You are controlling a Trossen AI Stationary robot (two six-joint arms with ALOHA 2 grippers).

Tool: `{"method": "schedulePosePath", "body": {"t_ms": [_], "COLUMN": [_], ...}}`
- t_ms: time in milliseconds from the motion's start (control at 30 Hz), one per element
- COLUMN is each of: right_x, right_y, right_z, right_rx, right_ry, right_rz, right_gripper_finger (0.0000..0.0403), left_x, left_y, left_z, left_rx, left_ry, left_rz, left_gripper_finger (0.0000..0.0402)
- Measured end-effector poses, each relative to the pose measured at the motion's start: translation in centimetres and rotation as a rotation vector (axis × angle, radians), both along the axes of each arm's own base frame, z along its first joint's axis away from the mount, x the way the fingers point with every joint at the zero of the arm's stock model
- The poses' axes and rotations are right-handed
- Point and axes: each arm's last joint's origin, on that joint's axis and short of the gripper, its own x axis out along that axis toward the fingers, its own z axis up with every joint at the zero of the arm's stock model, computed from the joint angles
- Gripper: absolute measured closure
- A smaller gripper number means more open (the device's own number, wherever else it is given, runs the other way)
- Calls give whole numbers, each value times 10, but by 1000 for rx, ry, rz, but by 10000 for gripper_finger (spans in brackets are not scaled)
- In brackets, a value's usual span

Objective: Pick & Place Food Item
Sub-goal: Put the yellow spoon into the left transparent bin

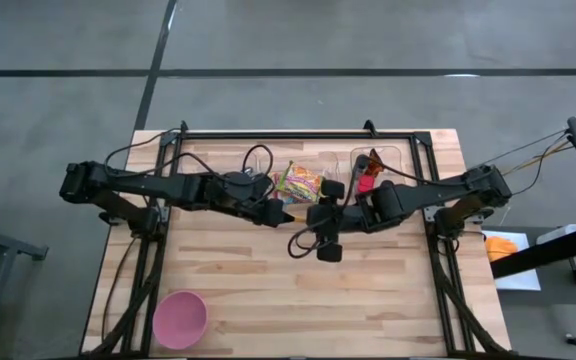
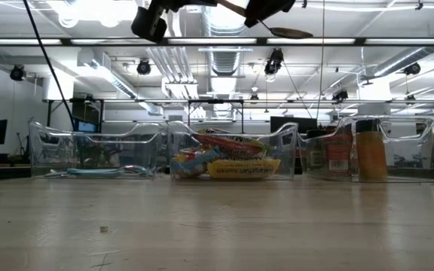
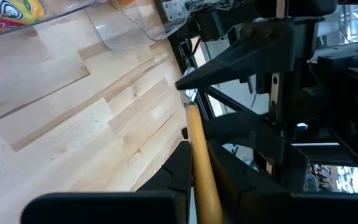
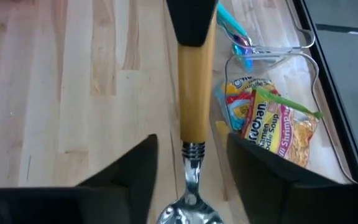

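**Spoon held in mid-air between both grippers**

Spoon [image 4: 194, 93] with a yellow handle and a metal bowl is off the table [image 1: 368, 300], above its middle, where the two arms meet; it is the item in play, though the task speaks of food. The left gripper [image 3: 197, 149] is clamped on the yellow handle, with its dark fingers [image 3: 179, 171] pressed against both sides; seen from the right wrist, that same gripper [image 4: 191, 22] covers the far end of the handle. The right gripper [image 4: 190, 142] sits around the metal neck of the spoon; its fingers [image 4: 145, 155] stand apart on either side with a clear gap to the handle, so it grips nothing. From above, the two grippers are nearly touching, just in front of the middle bin; from table height they show only at the upper edge, well above the wood.

Clear plastic bins [image 2: 232, 154] stand in a row along the far edge of the table; the middle one holds bright noodle packets [image 4: 272, 124]; one end bin holds blue utensils [image 4: 238, 34]; the other holds bottles [image 2: 371, 150]. A pink bowl [image 1: 180, 318] rests near the front corner on the left arm's side, well apart from both grippers.
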Motion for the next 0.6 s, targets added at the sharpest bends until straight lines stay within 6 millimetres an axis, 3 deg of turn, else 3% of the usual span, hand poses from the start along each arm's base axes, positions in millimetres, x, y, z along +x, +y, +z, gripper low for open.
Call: {"method": "schedulePosePath", "body": {"t_ms": [167,300,400,600], "right_x": [-6,-15,-28,-63], "right_y": [1,-3,-5,-11], "right_z": [6,19,33,65], "right_rx": [10,34,35,55], "right_ry": [-18,-69,-124,-243], "right_rz": [-3,-43,-82,-165], "right_gripper_finger": [162,140,137,136], "left_x": [-2,-10,-24,-70], "left_y": [2,10,20,45], "left_z": [-3,-1,6,26], "left_rx": [10,37,75,162], "left_ry": [41,76,101,160], "left_rz": [13,33,73,191], "left_gripper_finger": [369,369,369,369]}}
